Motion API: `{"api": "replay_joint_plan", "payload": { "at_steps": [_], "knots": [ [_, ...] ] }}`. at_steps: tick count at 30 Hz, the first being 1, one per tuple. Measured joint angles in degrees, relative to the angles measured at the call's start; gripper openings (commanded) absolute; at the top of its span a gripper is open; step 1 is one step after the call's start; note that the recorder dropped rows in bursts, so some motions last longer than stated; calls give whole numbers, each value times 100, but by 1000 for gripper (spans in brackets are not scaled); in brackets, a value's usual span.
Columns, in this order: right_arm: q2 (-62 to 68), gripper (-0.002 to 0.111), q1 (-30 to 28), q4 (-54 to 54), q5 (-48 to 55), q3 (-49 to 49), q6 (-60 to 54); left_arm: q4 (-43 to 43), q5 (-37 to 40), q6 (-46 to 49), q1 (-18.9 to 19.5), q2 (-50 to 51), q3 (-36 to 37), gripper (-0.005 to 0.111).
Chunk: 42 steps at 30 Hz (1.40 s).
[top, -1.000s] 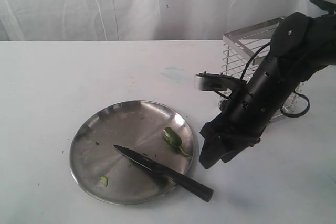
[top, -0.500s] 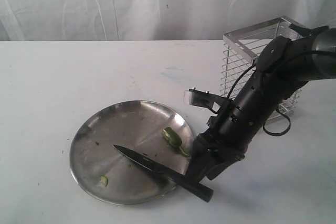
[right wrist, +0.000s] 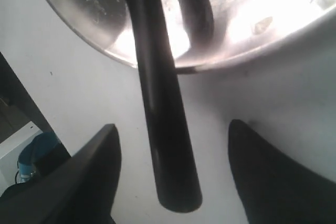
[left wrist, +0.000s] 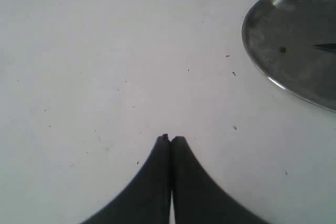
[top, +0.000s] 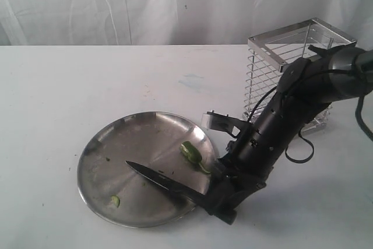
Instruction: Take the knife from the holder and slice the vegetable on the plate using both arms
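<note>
Two steps look done: the long all-black kitchen knife [top: 169,183] is out of the tall chrome-wire holder [top: 274,42], and one small round green slice [top: 115,201] is lying on the round stainless-steel plate [top: 116,138], close to its near rim. The knife is resting with its blade across the plate and its handle sticking out over the plate's rim onto the white counter [top: 87,80]. The small green chilli-like pepper [top: 191,153] is sitting on the plate's right side, just apart from the blade, and most of it looks uncut. By my reckoning the slicing is barely begun, and the knife is waiting to be picked up.

The black right arm [top: 280,121] is reaching down at the plate's right rim. Its right jaws are standing spread wide on either side of the handle, gripping nothing. Only the right wrist view is showing that gap; in the exterior view the arm is covering the handle. The left jaws are not appearing in the exterior view. The left wrist view is showing them pressed together, empty, over bare counter near the plate.
</note>
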Motion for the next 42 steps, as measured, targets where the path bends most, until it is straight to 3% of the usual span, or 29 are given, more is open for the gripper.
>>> {"api": "replay_joint_plan", "payload": {
  "at_steps": [42],
  "knots": [
    [515, 57, -14, 718, 424, 50, -419, 0, 0, 0, 0, 0, 0, 0]
  ]
}}
